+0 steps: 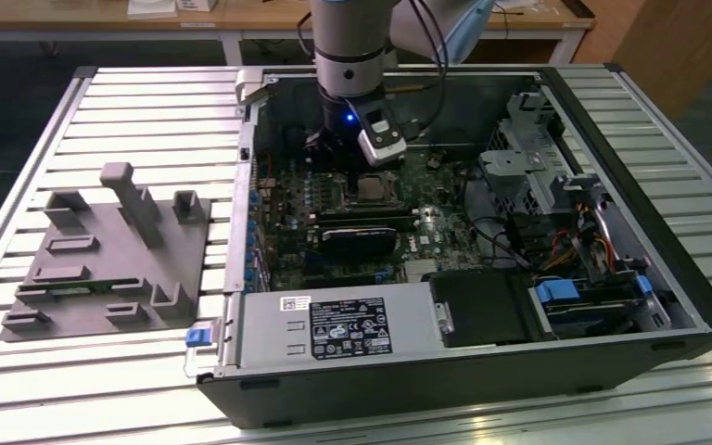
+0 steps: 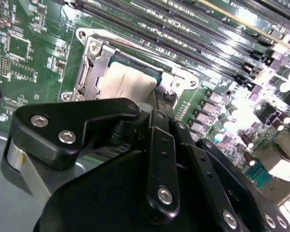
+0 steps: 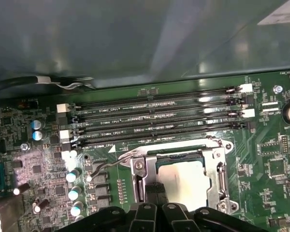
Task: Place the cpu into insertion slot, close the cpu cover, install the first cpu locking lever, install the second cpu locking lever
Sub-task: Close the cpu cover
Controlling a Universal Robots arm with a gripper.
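Observation:
The cpu [image 3: 186,181] [image 2: 128,82], a silvery-tan square, lies in the insertion slot [image 1: 366,190] on the green board. The cpu cover [image 3: 219,171] [image 2: 91,63] lies flat over its edges. A thin wire locking lever [image 3: 111,162] sticks out from one corner of the socket. Another rod [image 2: 135,45] runs along the socket's edge beside the memory slots. My gripper [image 3: 153,192] [image 2: 160,99] is shut, its black tips low at the socket's edge next to the cpu. The arm [image 1: 349,56] reaches down into the open computer case.
Long black memory slots [image 3: 154,123] run beside the socket. Capacitors [image 3: 73,175] stand near the lever. The case wall [image 3: 135,43] rises close behind. A black card [image 1: 359,239], power supply [image 1: 331,326] and drive cage [image 1: 541,176] fill the case. A grey fixture [image 1: 108,250] sits at the exterior view's left.

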